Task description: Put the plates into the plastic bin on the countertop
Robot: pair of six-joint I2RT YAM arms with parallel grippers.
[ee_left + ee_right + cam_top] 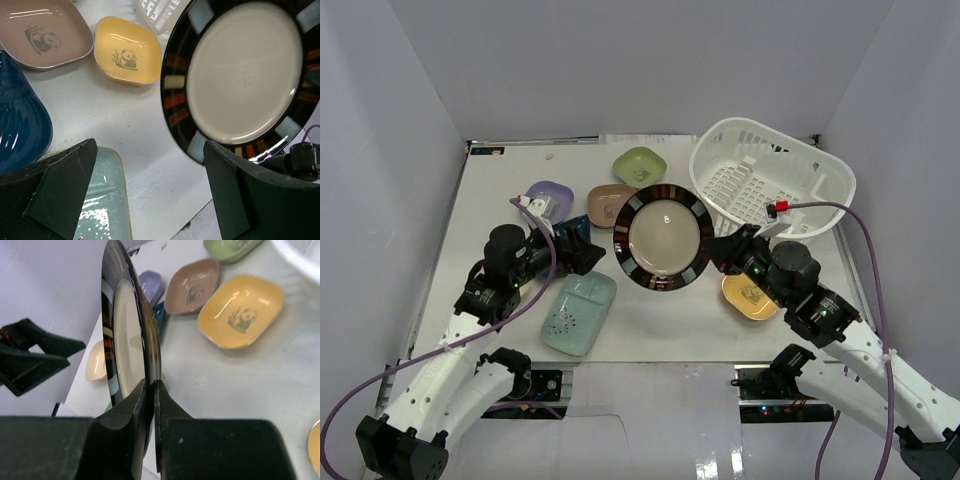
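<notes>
Plate (663, 237): round, glossy, perhaps ceramic.

Big dark-rimmed plate (663, 238) lifted, tilted, centre; white slotted bin (772, 180) back right; small dishes green (639, 165), brown (610, 203), lavender (549, 198), yellow (750, 297), teal tray (579, 313) flat on countertop (670, 320).

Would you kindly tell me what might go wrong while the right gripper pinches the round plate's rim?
1. The right gripper grips the dark-rimmed round plate only at its thin edge; it might pivot or slip free.
2. The open left gripper sits close beside the plate and may get clipped.
3. A slip could drop it onto the nearby yellow dish, short of the white bin.
</notes>
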